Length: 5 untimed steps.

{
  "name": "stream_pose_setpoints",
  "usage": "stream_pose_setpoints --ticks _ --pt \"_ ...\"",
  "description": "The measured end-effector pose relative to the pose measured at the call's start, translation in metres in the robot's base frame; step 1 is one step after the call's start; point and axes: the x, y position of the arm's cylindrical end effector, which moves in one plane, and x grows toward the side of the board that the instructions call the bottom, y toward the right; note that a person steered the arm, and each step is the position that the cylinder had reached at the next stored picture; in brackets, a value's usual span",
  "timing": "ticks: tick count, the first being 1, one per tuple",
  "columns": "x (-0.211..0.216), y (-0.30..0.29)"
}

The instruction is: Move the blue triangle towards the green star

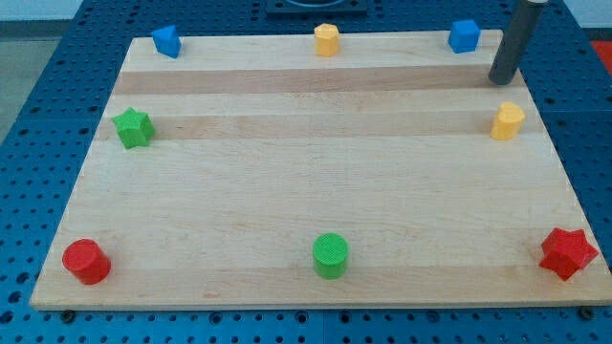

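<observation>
The blue triangle [166, 41] sits at the top left corner of the wooden board [306, 182]. The green star [133, 127] lies at the left edge, below the triangle and apart from it. My tip [500, 80] is at the top right, just right of and below the blue cube [464, 35] and above the yellow block [508, 121]. It is far from the triangle and touches no block.
A yellow hexagon [327, 39] stands at the top middle. A red cylinder [86, 261] is at the bottom left, a green cylinder [331, 255] at the bottom middle, a red star [569, 252] at the bottom right. A blue pegboard surface [38, 115] surrounds the board.
</observation>
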Motion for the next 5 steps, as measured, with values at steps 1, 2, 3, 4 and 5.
stream_pose_setpoints --ticks 1,2,3,4,5 --pt "0.000 0.000" --pt "0.002 -0.001" --pt "0.002 -0.020" --pt "0.010 -0.096" --pt "-0.007 -0.221"
